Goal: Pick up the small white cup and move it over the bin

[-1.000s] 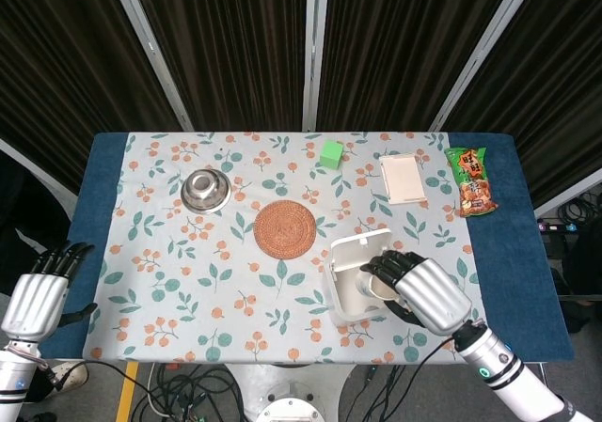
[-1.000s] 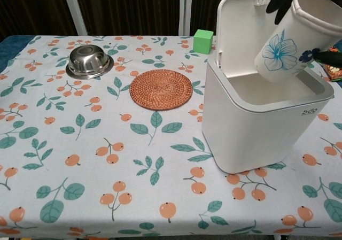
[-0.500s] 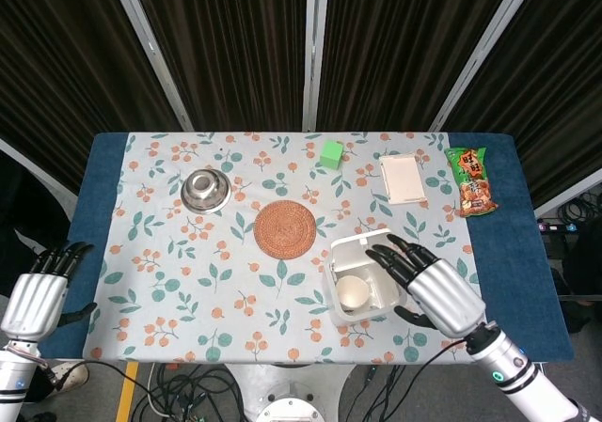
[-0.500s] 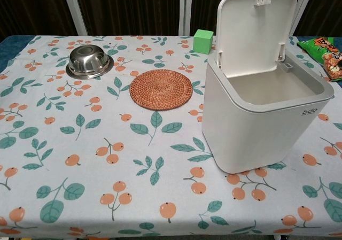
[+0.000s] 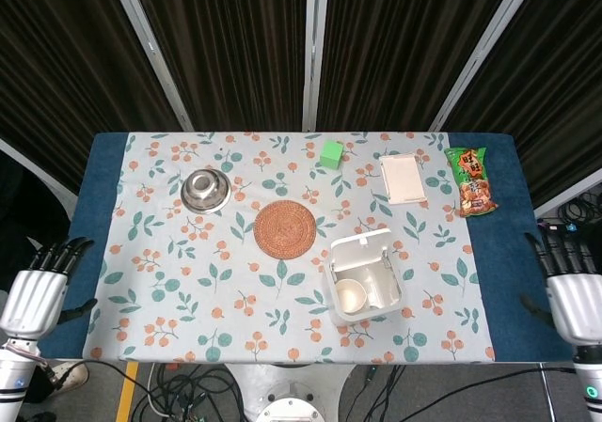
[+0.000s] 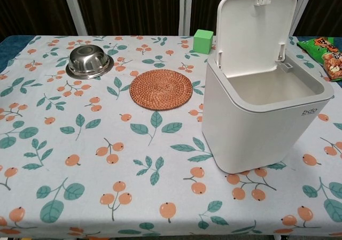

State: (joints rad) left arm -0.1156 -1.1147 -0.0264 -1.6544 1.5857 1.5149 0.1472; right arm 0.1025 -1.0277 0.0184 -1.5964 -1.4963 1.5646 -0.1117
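The small white cup point(image 5: 351, 296) is seen from the head view lying inside the white bin point(image 5: 392, 304), in the left part of its opening, mouth turned upward. From the chest view the cup cannot be seen; only the inner walls of the bin point(image 6: 251, 128) and its raised lid point(image 6: 255, 26) are shown there, the lid standing upright at the back edge.

The bin is placed on the table point(image 5: 508, 281), on a cloth printed with leaves and orange berries point(image 5: 188, 290), toward the right front part of it. A round woven coaster point(image 5: 284, 228) is laid just to the left of and behind the bin, apart from it. A steel bowl point(image 5: 206, 189) is set upside down further left. A green cube point(image 5: 330, 152) is placed near the far edge, and a folded white napkin point(image 5: 403, 178) lies to its right. A snack packet point(image 5: 472, 180) rests on the blue table surface at the far right, off the cloth.

The left robot hand point(image 5: 36, 290) is held off the left front corner of the table, fingers extended and slightly spread, with nothing in it. The right robot hand point(image 5: 574, 295) is held off the right front edge, well apart from the bin, fingers likewise extended and apart, holding nothing. Neither robot hand is shown in the chest view.
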